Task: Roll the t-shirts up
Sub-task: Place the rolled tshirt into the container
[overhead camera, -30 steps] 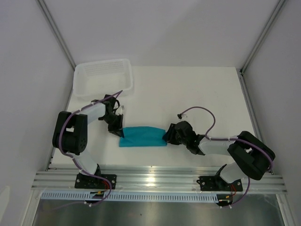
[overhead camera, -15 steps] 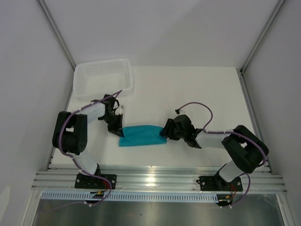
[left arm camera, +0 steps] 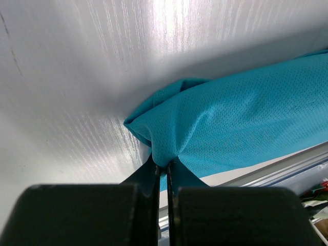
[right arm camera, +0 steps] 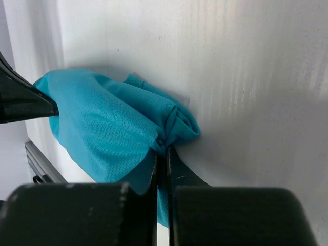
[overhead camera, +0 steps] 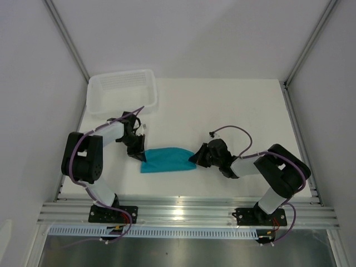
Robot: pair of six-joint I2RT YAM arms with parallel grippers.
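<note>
The teal t-shirt lies as a long narrow roll across the table between my two arms. My left gripper is shut on the cloth at the roll's left end; in the left wrist view the fabric bunches into the left gripper. My right gripper is shut on the right end, and the right wrist view shows a pinched fold of the t-shirt caught in the right gripper. The left fingertip shows at the far end of the roll.
A white plastic basket stands at the back left corner of the white table. The aluminium rail runs along the near edge, close under the roll. White walls enclose the sides and back.
My right gripper moved left onto the roll's right end and closed on the cloth. The left gripper and the t-shirt kept their places.
</note>
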